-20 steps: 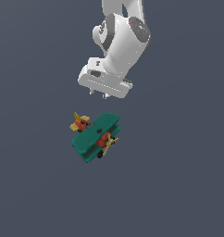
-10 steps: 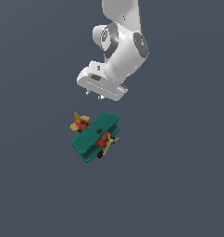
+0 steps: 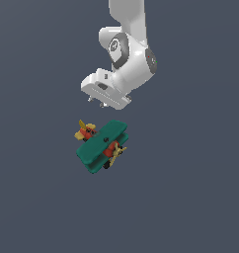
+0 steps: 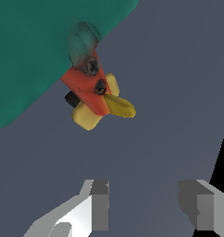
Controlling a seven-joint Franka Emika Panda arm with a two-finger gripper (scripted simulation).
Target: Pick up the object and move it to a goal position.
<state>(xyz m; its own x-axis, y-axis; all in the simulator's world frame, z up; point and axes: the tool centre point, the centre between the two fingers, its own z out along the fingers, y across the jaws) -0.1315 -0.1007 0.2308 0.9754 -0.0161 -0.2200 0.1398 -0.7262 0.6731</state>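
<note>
One toy plane [image 3: 102, 146] lies on the tabletop [image 3: 37, 207], below the tool [image 4: 148, 203] and apart from it. The tool hangs spread and empty. Its fingers [image 4: 100, 203] sit off the plane's body; descending here risks clipping a wing and knocking it aside.

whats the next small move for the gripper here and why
Probably shift the gripper sideways until it is centred over the toy biplane, then descend. Its fingers are spread with nothing between them, and in the wrist view only bare floor lies in the gap, with the plane's red and yellow end off to one side. In the exterior view the gripper hangs above the plane, not touching it.
</note>
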